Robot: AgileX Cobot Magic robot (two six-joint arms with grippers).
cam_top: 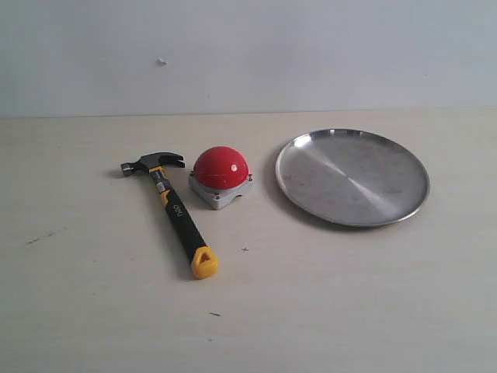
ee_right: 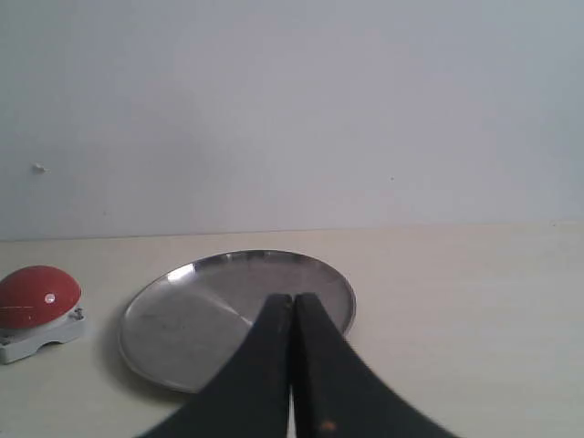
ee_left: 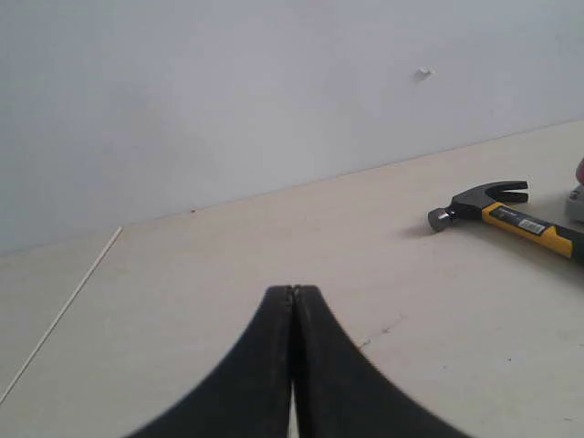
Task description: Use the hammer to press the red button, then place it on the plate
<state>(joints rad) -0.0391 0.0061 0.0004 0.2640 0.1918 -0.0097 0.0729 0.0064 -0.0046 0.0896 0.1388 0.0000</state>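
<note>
The hammer (cam_top: pixel 172 203) lies flat on the table, its dark head toward the wall and its yellow end cap toward the front. Just right of its head sits the red button (cam_top: pixel 221 176) on its grey base. Further right rests the silver plate (cam_top: pixel 351 177), with nothing on it. Neither gripper shows in the exterior view. In the left wrist view my left gripper (ee_left: pixel 293 290) is shut on nothing, well short of the hammer (ee_left: pixel 507 213). My right gripper (ee_right: pixel 293 297) is also shut and holds nothing, in front of the plate (ee_right: pixel 196 315), with the red button (ee_right: pixel 36 307) off to one side.
A pale wall runs along the table's back edge, with a small white mark (cam_top: pixel 161 61) on it. Small dark specks (cam_top: pixel 245 249) dot the tabletop in front of the hammer and button.
</note>
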